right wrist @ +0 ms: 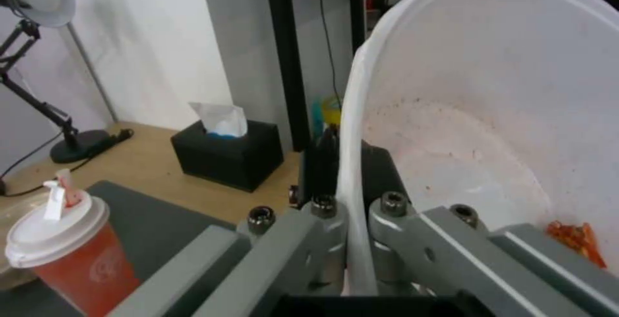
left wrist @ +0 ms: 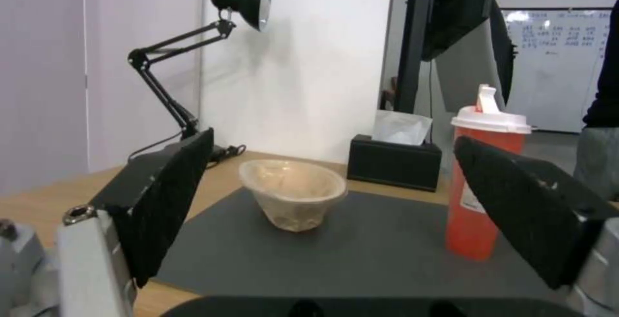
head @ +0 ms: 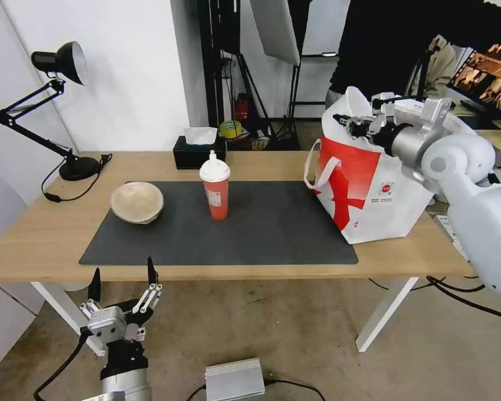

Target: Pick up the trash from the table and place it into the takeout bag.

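Gripping the white bowl (head: 350, 106) by its rim, the right gripper (head: 345, 123) holds it tipped over the mouth of the takeout bag (head: 373, 189). On the table (head: 50, 234), the cup (head: 215, 186) and beige bowl (head: 137, 201) stand apart; the left gripper (head: 123, 281) hangs spread wide before the near edge.

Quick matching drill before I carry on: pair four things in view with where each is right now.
Things:
1. white plastic bowl
2. red drink cup
3. beige bowl
4. left gripper

Places:
A. upright at the middle of the grey mat
B. low in front of the table, jaws open
C. tipped on edge over the takeout bag, rim pinched in the right gripper
D. on the mat's left end

Pairs: 1-C, 2-A, 3-D, 4-B
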### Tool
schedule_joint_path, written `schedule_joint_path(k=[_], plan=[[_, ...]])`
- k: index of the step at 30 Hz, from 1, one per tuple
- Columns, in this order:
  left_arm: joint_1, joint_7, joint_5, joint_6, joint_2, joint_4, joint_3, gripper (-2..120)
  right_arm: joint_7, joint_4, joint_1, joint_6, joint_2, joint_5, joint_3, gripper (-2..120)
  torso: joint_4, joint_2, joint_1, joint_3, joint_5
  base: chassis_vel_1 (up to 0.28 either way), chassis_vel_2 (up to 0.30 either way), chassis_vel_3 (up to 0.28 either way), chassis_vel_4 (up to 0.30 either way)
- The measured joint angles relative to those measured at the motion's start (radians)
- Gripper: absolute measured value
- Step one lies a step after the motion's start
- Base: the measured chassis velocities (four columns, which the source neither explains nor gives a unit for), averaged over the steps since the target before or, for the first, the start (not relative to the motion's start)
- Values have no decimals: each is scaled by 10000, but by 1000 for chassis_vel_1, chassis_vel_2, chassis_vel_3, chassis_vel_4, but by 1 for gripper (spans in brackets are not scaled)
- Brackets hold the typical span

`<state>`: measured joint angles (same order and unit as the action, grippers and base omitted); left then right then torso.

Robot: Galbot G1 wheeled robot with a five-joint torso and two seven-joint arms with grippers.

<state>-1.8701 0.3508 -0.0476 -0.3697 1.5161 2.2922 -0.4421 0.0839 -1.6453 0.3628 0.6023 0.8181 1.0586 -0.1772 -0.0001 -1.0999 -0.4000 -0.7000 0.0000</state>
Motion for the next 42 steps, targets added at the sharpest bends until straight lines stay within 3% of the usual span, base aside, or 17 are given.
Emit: schedule_joint_path(k=[8, 10, 13, 20, 33, 42], plan=[[-47, -4, -36, -2, 19, 50, 8, 100, -66, -182, 65, -1, -5, 251, -82, 6, 2, 0, 0, 0, 0, 0, 0, 0, 0], [-58, -5, -37, -5, 20, 82, -5, 100, -118, -261, 46, -2, -10, 333, -101, 17, 1, 0, 0, 0, 1, 0, 0, 0, 0], [-78, -6, -37, -8, 16, 100, -15, 100, -248, -338, 22, 12, -45, 442, -116, 24, 2, -1, 0, 0, -1, 0, 0, 0, 0], [-74, -2, -81, -52, 37, 95, -25, 100, -1728, -876, 124, 619, -415, 793, -122, 55, 1, -1, 0, 0, -1, 0, 0, 0, 0], [-17, -2, -138, -54, 67, 46, 52, 100, -2056, -965, 152, 1010, -706, 194, -149, 98, 0, -1, 0, 0, 0, 0, 0, 0, 0], [-17, -3, -158, -60, 69, 41, 71, 100, -1994, -996, 134, 1074, -786, -108, -133, 100, 1, -1, 0, 0, 0, 0, 0, 0, 0]])
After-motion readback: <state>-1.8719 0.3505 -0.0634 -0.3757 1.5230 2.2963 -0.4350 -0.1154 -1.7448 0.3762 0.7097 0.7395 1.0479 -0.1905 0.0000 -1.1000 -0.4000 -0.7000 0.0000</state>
